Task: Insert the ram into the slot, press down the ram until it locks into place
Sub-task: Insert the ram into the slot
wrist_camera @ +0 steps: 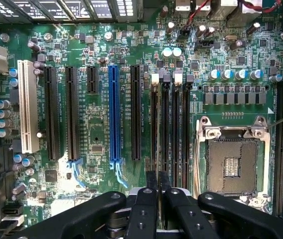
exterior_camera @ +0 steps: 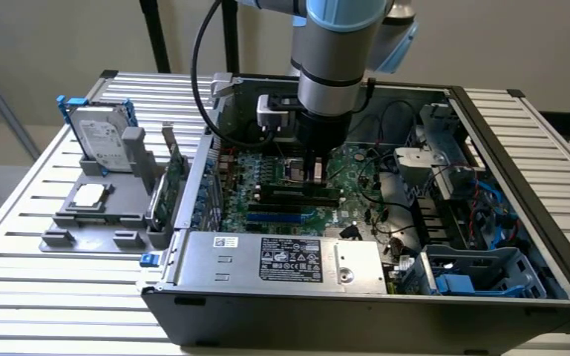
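**Exterior view.** Gives the whole setting.
- Open dark metal case (exterior_camera: 364, 326), lying flat on a ribbed aluminium surface (exterior_camera: 27, 297).
- Arm, silver and pale blue, reaching straight down into the case.
- Hand (exterior_camera: 315, 176) low over the green motherboard (exterior_camera: 265, 215).
- Ram (exterior_camera: 290, 194): long thin strip, dark and green, apparently on edge just beneath the hand. Touching or merely close: cannot tell.
- Boxy bare-metal power supply (exterior_camera: 285, 259) with printed labels, along the case's near wall.
- Grey plastic holder (exterior_camera: 87, 219) outside the case, towards the exterior view's left, with a silver hard drive (exterior_camera: 102, 141) upright in it.

**Wrist view.** Gives the board close, from above.
- Slot (wrist_camera: 154, 119): long, narrow, black, pale latch at one end. Outermost of four alike parallel sockets.
- Hand (wrist_camera: 157, 180), black jointed metal, over one end of that slot. Clenched.
- Blue connector (wrist_camera: 113, 114) and white connector (wrist_camera: 28, 104), both parallel to the slot.
- Square processor socket (wrist_camera: 231, 167), silver-framed, beyond the four sockets.
- Round silver-topped capacitors (wrist_camera: 231, 74) in a row.
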